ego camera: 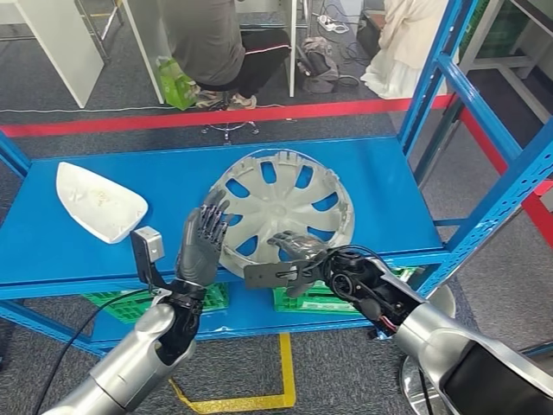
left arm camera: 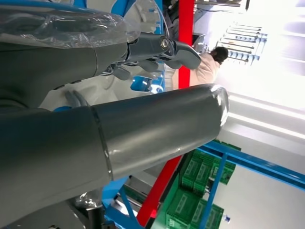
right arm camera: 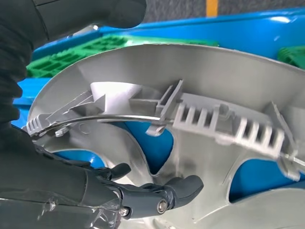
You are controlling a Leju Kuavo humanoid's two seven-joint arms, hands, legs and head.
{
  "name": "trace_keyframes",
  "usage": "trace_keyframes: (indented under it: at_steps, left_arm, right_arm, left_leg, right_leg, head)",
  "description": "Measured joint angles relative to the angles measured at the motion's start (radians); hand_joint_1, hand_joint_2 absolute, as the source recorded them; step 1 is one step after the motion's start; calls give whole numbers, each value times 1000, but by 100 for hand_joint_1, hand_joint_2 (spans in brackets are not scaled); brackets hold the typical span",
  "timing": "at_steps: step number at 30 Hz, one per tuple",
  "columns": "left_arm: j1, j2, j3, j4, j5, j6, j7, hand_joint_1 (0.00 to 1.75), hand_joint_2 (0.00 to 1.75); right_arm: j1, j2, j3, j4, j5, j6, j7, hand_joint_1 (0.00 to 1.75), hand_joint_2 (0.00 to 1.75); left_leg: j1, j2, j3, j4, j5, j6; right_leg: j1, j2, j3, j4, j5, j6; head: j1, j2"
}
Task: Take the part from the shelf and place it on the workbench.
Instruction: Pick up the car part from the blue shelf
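A silver hubcap (ego camera: 287, 203) lies inner side up on the blue shelf (ego camera: 391, 190), at the middle. My left hand (ego camera: 202, 238) stands upright at its left rim, fingers spread and touching the edge. My right hand (ego camera: 294, 259) reaches flat over the near rim. In the right wrist view the hubcap's (right arm camera: 201, 95) rim with its clips runs between the thumb and the fingers (right arm camera: 162, 191) of the right hand (right arm camera: 54, 191), with a wide gap left. The left wrist view shows my left hand (left arm camera: 72, 119) beside a pale part of the hubcap (left arm camera: 90, 90).
A white curved part (ego camera: 98, 201) lies at the shelf's left end. Green crates (ego camera: 307, 298) sit on the lower level. Blue shelf posts (ego camera: 495, 190) rise at the right. A person (ego camera: 221, 43) sits on a stool beyond the red floor tape (ego camera: 294, 112).
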Motion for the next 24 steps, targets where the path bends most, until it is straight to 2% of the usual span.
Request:
trace_keyframes:
  at_steps: [16, 17, 20, 21, 24]
  left_arm:
    - [-3, -10, 0, 0, 3, 0, 0, 0, 0]
    - [-3, -10, 0, 0, 3, 0, 0, 0, 0]
    - [-3, -11, 0, 0, 3, 0, 0, 0, 0]
    - [-3, -11, 0, 0, 3, 0, 0, 0, 0]
    - [-3, -11, 0, 0, 3, 0, 0, 0, 0]
  right_arm:
    - [6, 0, -28, -6, -37, 12, 16, 0, 175]
    - [6, 0, -28, -6, -38, 10, 17, 11, 175]
    - [7, 0, -28, -6, -34, -1, 20, 142, 175]
    - [9, 0, -28, -6, -29, -8, 21, 175, 175]
    - [11, 0, -27, -6, -15, -25, 23, 175, 175]
  left_leg:
    - [1, 0, 0, 0, 0, 0]
    - [1, 0, 0, 0, 0, 0]
    - [0, 0, 0, 0, 0, 0]
    - [0, 0, 0, 0, 0, 0]
    - [0, 0, 0, 0, 0, 0]
  right_leg:
    - [0, 0, 0, 0, 0, 0]
    - [0, 0, 0, 0, 0, 0]
    - [0, 0, 0, 0, 0, 0]
    - [0, 0, 0, 0, 0, 0]
    - [0, 0, 0, 0, 0, 0]
  head:
    - [-1, 0]
    - [-1, 0]
    - [-1, 0]
    - [-1, 0]
    - [-1, 0]
